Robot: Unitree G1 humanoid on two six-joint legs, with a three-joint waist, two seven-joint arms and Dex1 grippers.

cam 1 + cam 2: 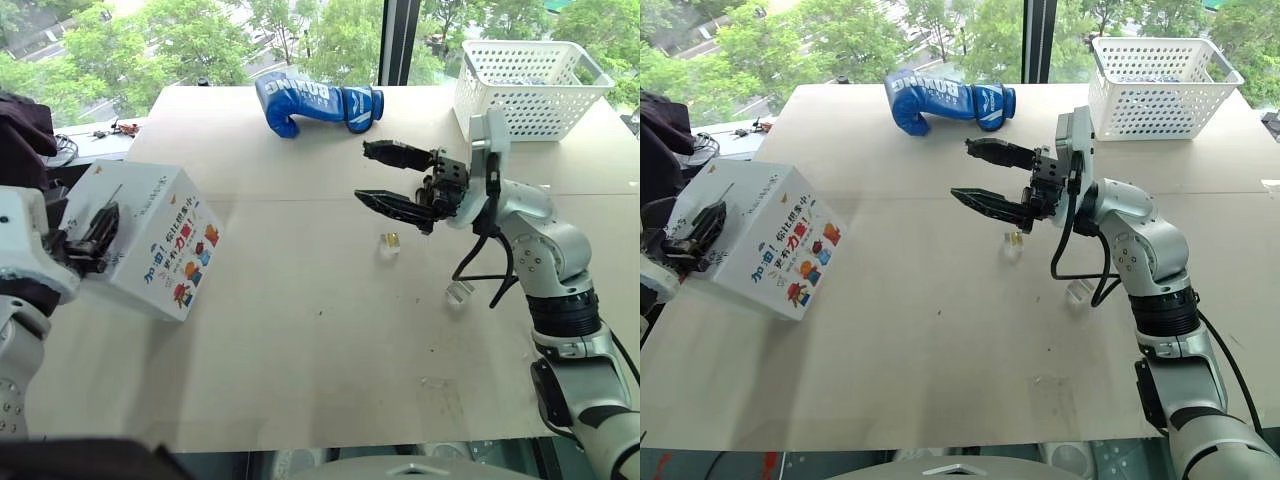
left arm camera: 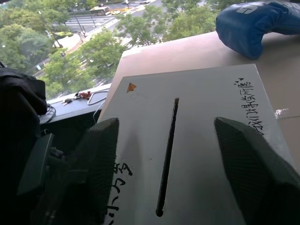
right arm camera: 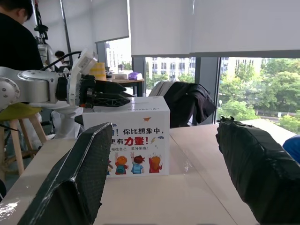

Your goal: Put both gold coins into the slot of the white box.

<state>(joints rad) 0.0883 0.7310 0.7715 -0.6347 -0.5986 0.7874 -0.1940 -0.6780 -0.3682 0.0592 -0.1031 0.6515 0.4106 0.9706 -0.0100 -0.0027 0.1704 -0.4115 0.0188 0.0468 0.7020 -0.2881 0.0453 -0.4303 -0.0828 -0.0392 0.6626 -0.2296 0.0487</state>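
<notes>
One gold coin (image 1: 391, 240) lies in its clear holder on the surface (image 1: 300, 330), uninserted. The right tool (image 1: 375, 175) hovers above it, fingers apart; the left tool (image 2: 164, 154), spread, rests over the white box (image 1: 150, 240) and its slot (image 2: 168, 154).

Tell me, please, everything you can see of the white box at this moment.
The white box is a cube-like carton, seemingly cardboard, standing on the table's left edge. Its top face bears black handwriting, a small orange mark and a thin dark slot. One side face carries colourful lettering above small cartoon figures. The left gripper hovers over the top with fingers spread either side of the slot; actual contact cannot be judged.
</notes>
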